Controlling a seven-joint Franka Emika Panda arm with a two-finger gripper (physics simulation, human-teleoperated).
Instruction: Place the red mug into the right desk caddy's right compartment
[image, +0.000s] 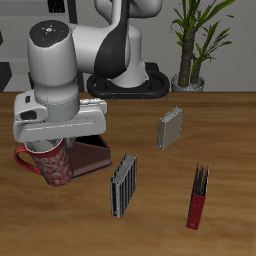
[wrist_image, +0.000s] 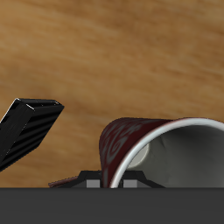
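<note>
Standing on the wooden table (image: 225, 135) are two books, a plain grey-beige one (image: 171, 127) farther back and a black-and-grey striped one (image: 123, 185) nearer the front edge, just beside the caddy. A slim red book (image: 199, 198) stands well apart from them, and a potted plant (image: 192, 45) sits behind the table. The right desk caddy (image: 92, 157) is a dark brown box, mostly hidden under the robot's arm, so what is inside it cannot be seen. The red mug (image: 52, 163) with pale speckles hangs from the gripper (image: 50, 150), tilted, at the caddy's end. In the wrist view the mug (wrist_image: 131, 140) shows its grey-white inside. The claw seems to be pinching the mug's rim, though its fingers are hard to see.
</note>
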